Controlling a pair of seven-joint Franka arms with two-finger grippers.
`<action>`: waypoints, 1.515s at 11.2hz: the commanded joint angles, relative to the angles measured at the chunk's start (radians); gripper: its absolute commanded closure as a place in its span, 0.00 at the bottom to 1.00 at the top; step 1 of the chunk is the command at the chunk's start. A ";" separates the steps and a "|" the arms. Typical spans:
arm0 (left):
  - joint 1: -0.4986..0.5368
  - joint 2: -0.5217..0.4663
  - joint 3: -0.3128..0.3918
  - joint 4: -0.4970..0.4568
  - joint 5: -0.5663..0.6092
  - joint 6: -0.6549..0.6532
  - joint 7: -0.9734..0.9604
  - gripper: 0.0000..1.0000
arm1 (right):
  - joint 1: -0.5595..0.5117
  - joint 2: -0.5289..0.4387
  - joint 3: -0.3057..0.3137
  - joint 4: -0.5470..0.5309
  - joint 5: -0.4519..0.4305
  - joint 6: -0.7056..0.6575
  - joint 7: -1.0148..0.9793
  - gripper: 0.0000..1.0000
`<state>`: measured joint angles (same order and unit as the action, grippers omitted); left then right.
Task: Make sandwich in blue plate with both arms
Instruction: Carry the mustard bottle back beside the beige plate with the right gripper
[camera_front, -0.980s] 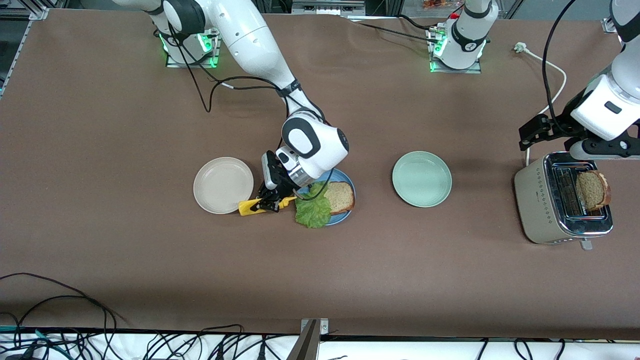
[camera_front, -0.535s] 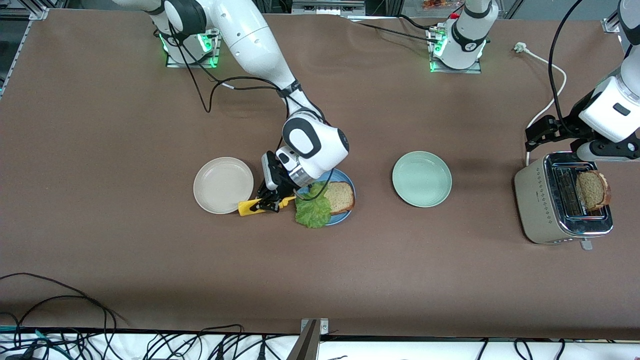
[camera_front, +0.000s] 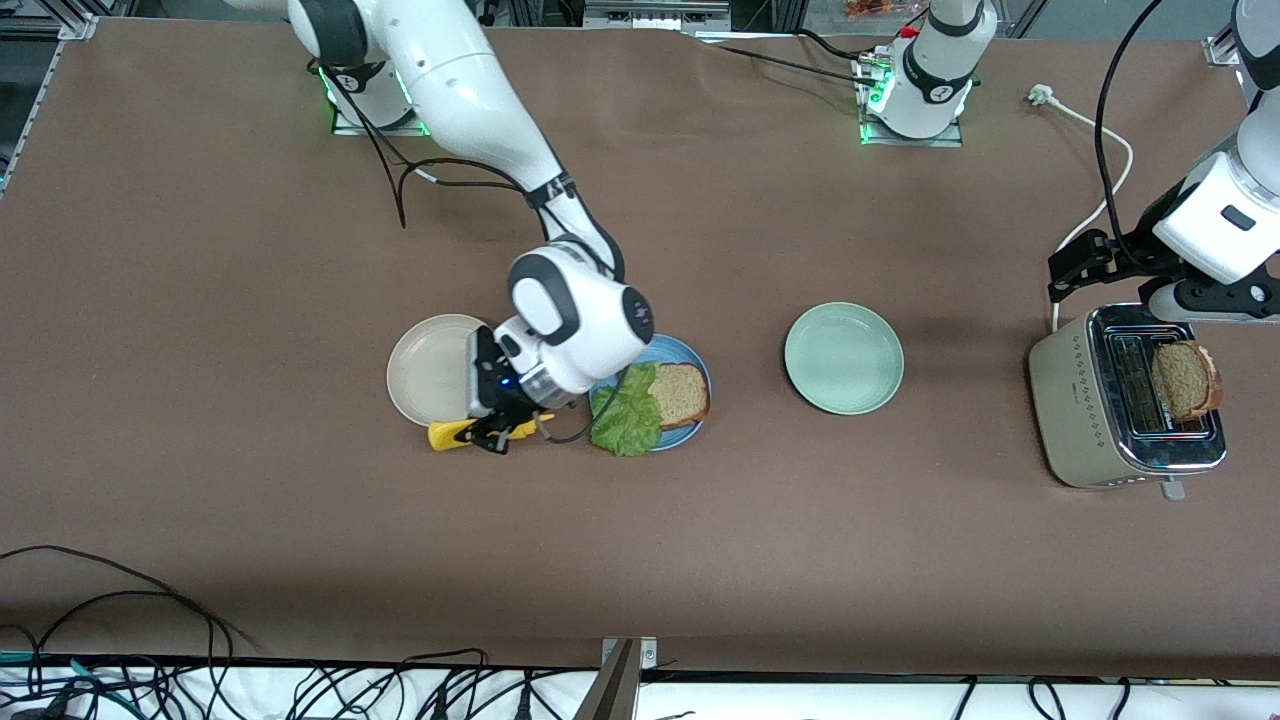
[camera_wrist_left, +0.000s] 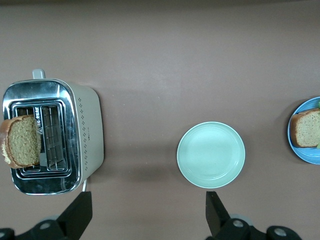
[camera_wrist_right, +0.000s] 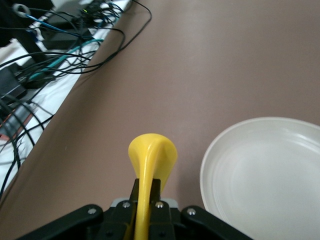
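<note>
Sauce done, your right gripper (camera_front: 490, 437) pinched the yellow utensil beside the beige plate (camera_front: 425, 368); left gripper (camera_wrist_left: 145, 212) waited spread above the toaster (camera_front: 1110, 400).

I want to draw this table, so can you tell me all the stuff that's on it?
Blue plate: one, sky-blue, mid-table.
Bread slices: two, brown; one on the blue plate, one sticking up from the toaster.
Lettuce leaf: one, green, on the blue plate, overhanging its rim.
Beige plate: one, toward the right arm's end.
Green plate: one, pale, between blue plate and toaster.
Toaster: one, silver, at the left arm's end.
Yellow utensil: one, held.
Right gripper: shut on the yellow utensil.
Left gripper: open, above the toaster.
</note>
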<state>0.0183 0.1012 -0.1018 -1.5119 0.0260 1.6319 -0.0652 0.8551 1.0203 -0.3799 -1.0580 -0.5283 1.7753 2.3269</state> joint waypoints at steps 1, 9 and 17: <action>-0.024 -0.002 0.031 0.007 -0.023 -0.012 0.025 0.00 | -0.111 -0.138 0.009 0.003 0.209 -0.013 -0.203 1.00; -0.021 -0.002 0.031 0.007 -0.023 -0.012 0.025 0.00 | -0.321 -0.324 0.021 -0.110 0.528 -0.007 -0.461 1.00; -0.011 0.015 0.034 0.009 -0.023 -0.006 0.025 0.00 | -0.421 -0.522 0.018 -0.565 0.752 0.240 -0.886 1.00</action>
<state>0.0087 0.1031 -0.0794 -1.5126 0.0258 1.6318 -0.0647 0.4673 0.5575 -0.3797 -1.4954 0.1435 1.9347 1.5393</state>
